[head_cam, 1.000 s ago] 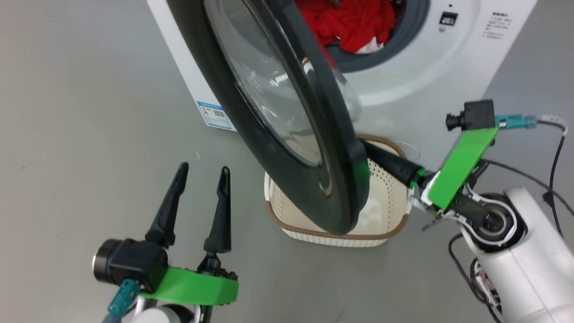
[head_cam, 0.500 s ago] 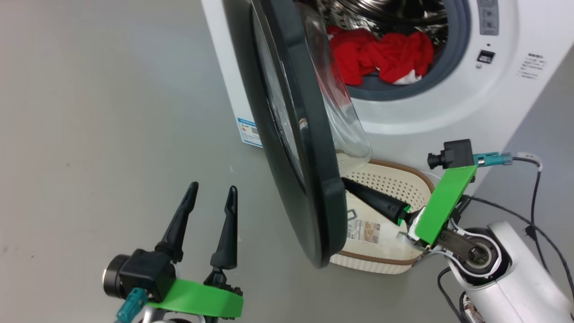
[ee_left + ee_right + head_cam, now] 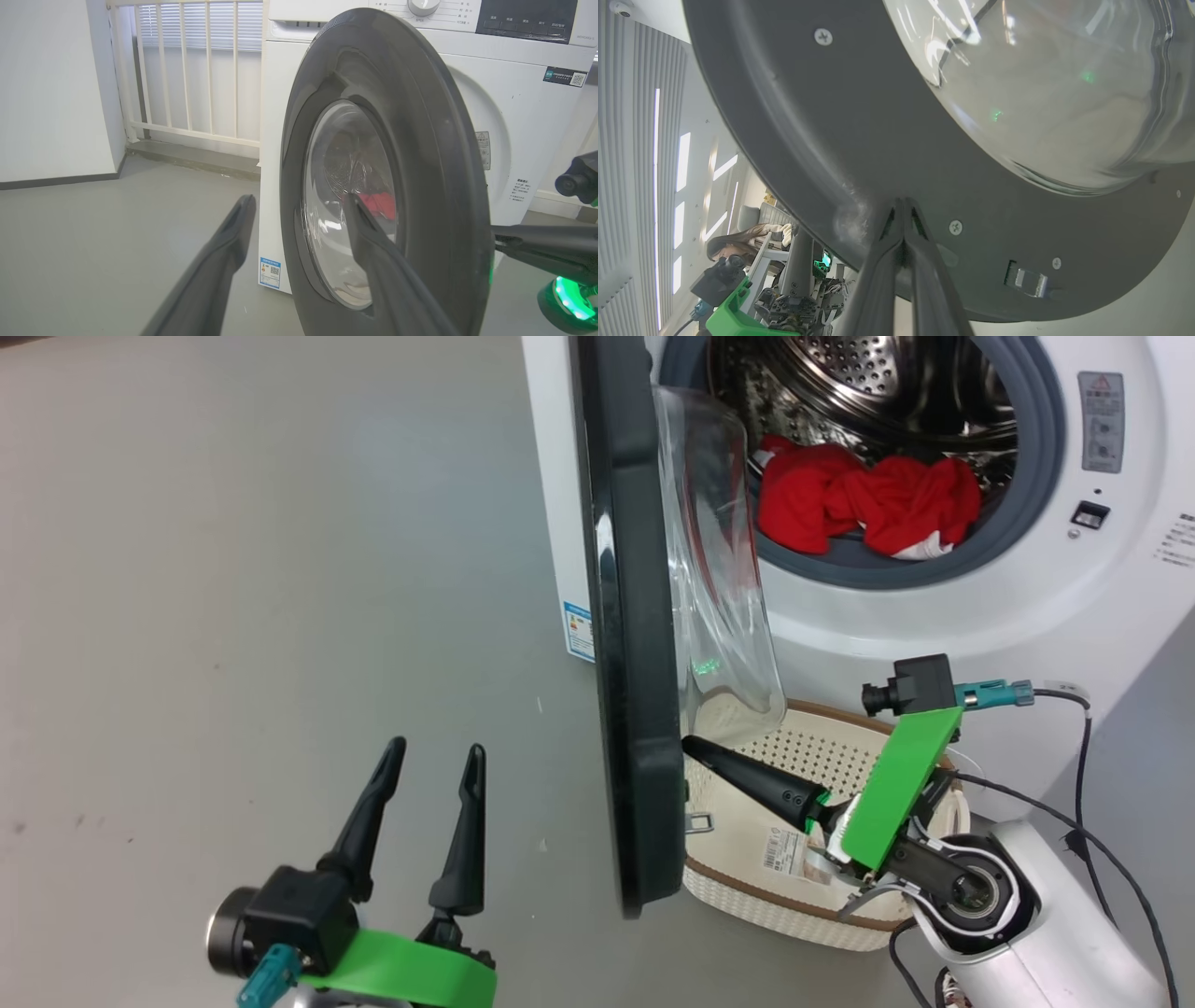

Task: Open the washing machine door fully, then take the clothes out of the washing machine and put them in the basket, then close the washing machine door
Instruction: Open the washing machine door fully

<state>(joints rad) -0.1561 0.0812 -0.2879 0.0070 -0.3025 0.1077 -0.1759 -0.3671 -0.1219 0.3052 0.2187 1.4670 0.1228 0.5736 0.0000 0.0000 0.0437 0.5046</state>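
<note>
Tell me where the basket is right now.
In the head view, the basket sits on the floor at lower right, directly before the washing machine, just right of the open washing machine door, with the right gripper reaching across over it.

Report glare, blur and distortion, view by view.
Head view: mostly sharp, with a green glint on the glass of the washing machine door. Left wrist view: the left gripper looks soft near the lens. Right wrist view: white streaks of glare on the glass.
</note>
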